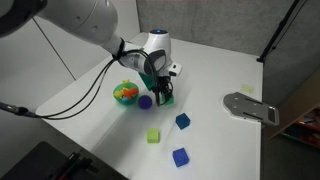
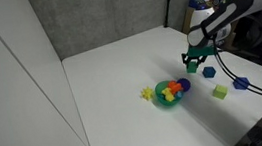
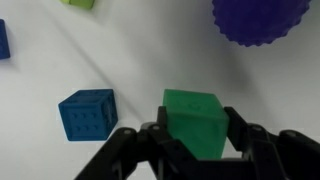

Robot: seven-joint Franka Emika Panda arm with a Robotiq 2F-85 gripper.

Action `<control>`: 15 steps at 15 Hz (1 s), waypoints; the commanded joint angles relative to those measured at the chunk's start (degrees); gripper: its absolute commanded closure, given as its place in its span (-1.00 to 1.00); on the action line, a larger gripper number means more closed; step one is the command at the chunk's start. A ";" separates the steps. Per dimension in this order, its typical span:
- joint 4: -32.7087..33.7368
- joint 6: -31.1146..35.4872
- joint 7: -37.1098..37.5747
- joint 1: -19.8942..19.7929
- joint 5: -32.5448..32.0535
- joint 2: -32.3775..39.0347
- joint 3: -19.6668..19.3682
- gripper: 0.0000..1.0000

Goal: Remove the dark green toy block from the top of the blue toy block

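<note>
Over the white table (image 1: pixel 222 142), my gripper (image 3: pixel 195 128) held the dark green toy block (image 3: pixel 190 105) clamped between its jaws. The blue toy block (image 3: pixel 88 112) sat on the table just beside it, not touching.

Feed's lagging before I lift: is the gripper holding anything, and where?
Yes: the dark green toy block, pinched on its two opposite side faces between the fingers of the gripper.

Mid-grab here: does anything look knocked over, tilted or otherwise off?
Nothing stands out. The dark green toy block sits squarely between the fingers of the gripper. The blue toy block lies flat on the table beside it, not touching. The bowl stands upright.
</note>
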 commanded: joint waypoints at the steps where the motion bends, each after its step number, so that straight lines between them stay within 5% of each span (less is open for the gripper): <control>1: -0.55 1.72 0.92 -0.13 -0.07 1.04 0.20 0.34; 10: -0.84 0.60 -0.85 0.11 -0.39 1.03 1.28 0.34; 15: -0.66 -5.12 -10.02 -0.88 -3.50 -0.40 3.02 0.34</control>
